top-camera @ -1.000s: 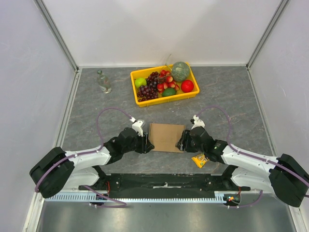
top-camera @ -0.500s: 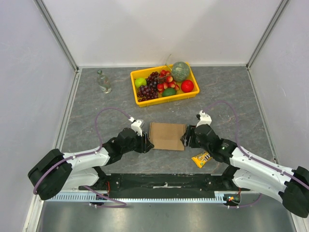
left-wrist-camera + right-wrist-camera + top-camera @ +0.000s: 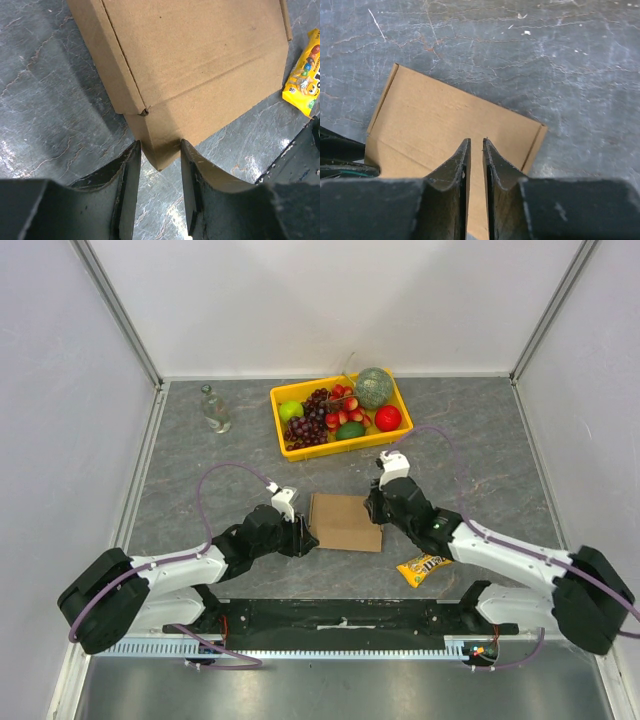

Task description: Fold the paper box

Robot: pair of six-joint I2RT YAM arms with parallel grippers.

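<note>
The paper box (image 3: 345, 522) is a flat brown carton lying on the grey table between the two arms. My left gripper (image 3: 305, 535) is at its near left corner. In the left wrist view that corner of the box (image 3: 200, 65) sits wedged between the two fingers, and the left gripper (image 3: 160, 150) is shut on it. My right gripper (image 3: 372, 508) hovers over the right part of the lid. In the right wrist view its jaws (image 3: 476, 142) are almost together, with a thin slit and nothing in it, above the bare cardboard (image 3: 430, 115).
A small yellow candy packet (image 3: 424, 566) lies on the table just right of the box, also in the left wrist view (image 3: 304, 80). A yellow fruit tray (image 3: 345, 445) stands behind the box. A clear bottle (image 3: 214, 408) stands at the back left.
The right arm has swung from the box's right edge up over its lid, and its jaws have narrowed to a slit. The left gripper and the box have stayed put.
</note>
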